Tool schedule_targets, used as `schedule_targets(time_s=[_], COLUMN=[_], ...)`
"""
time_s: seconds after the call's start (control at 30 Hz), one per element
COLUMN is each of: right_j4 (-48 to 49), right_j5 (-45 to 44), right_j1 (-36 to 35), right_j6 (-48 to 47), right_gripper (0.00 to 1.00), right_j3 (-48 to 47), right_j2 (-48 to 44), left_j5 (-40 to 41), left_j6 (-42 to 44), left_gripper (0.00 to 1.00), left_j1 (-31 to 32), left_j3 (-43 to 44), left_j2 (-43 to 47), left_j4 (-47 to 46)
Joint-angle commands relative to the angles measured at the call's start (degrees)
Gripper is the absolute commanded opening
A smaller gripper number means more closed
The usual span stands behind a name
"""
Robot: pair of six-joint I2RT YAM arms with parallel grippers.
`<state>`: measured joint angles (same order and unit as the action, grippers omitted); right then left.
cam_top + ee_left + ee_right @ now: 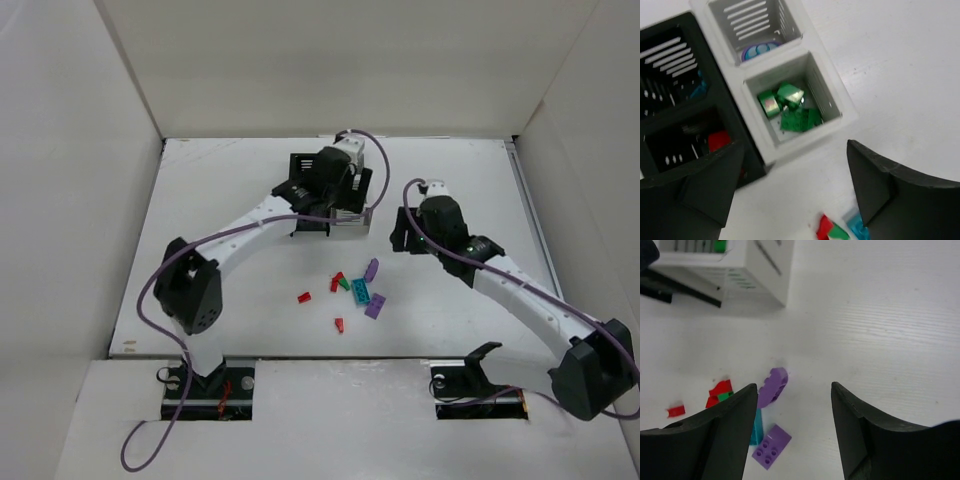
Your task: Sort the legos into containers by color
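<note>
My left gripper hangs over the white bin, jaws spread and empty. Green legos lie in the bin's compartment below it, and a purple piece lies in the next one. The black bin touches the white bin's side and has a red piece inside. My right gripper, also spread and empty, hovers apart from the white bin, over loose legos on the table.

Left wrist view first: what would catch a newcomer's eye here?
The pile of green legos in one compartment of the white bin, right under the open left claw. Next, the loose scatter of red, teal and purple bricks mid-table, with the open right claw close to its purple pieces.
</note>
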<state>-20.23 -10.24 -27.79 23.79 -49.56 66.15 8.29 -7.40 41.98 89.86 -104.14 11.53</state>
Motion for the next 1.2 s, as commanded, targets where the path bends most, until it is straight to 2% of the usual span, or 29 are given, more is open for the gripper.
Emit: schedule_targets(time_s=[0.0, 0.1, 0.27, 0.37, 0.5, 0.67, 0.97, 1.17], right_j4=[6.2, 6.2, 6.8, 6.8, 6.8, 6.2, 3.6, 0.4], right_j5=[7.9, 9.2, 7.8, 6.4, 5.8, 5.0, 3.2, 2.0], right_j1=[-4.4, -10.4, -20.0, -22.3, -23.5, -24.1, -24.6, -24.6], right_j6=[-10.2, -13.9, -16.8, -18.2, -19.6, -21.0, -21.0, -17.1], right_gripper=[0.66, 0.65, 0.63, 0.62, 0.55, 0.55, 0.51, 0.48], right_j3=[0.5, -1.9, -6.5, -7.3, -9.1, -10.5, -12.6, -13.9], right_j2=[2.0, 9.0, 17.8, 20.9, 24.4, 27.5, 31.0, 33.3], left_j5=[0.3, 0.3, 1.6, 3.3, 3.9, 5.2, 7.2, 7.7], left_j6=[-3.6, -6.9, -15.9, -19.6, -23.3, -25.5, -25.5, -25.5], left_gripper=[0.83, 1.0, 1.0, 1.0, 1.0, 1.0, 1.0, 1.0], left_j1=[-0.1, -0.1, -0.1, -0.1, -0.1, -0.1, -0.1, -0.1], left_j3=[-5.7, -14.7, -29.0, -33.8, -40.9, -43.0, -42.5, -42.5], left_j2=[13.2, 21.5, 31.8, 37.6, 44.0, 48.8, 48.8, 48.8], left_j4=[-1.6, -1.6, 1.0, 3.6, 5.3, 6.5, 8.4, 8.4])
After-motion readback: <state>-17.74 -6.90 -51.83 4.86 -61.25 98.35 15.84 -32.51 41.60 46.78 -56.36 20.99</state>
